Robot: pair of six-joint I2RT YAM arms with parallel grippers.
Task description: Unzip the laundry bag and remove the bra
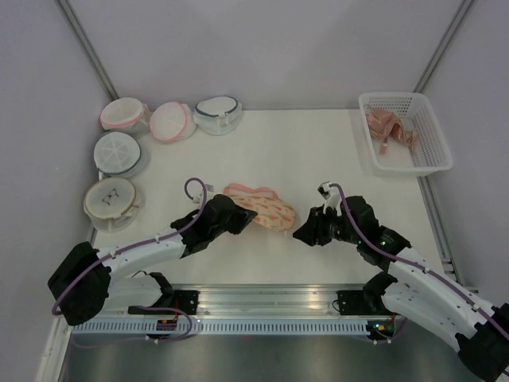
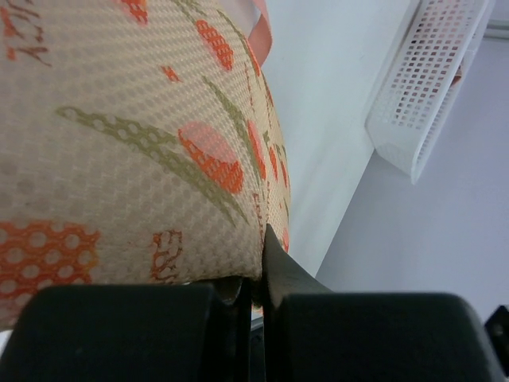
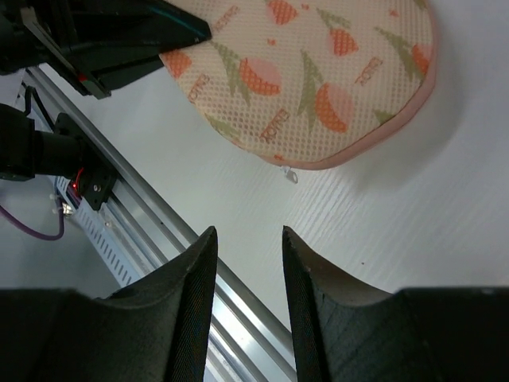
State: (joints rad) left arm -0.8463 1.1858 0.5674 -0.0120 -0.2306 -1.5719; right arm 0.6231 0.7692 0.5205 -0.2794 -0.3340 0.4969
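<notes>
Pinching laundry bag (image 1: 269, 205) — left hand (image 1: 248, 220)

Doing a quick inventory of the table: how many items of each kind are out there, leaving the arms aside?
Round mesh bags: 5
Printed laundry bag: 1
White basket: 1
Pink garment: 1
Total: 8

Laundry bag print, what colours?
Cream mesh, orange flowers, olive leaves, pink edge; laundry bag clearest in right wrist view.
</notes>
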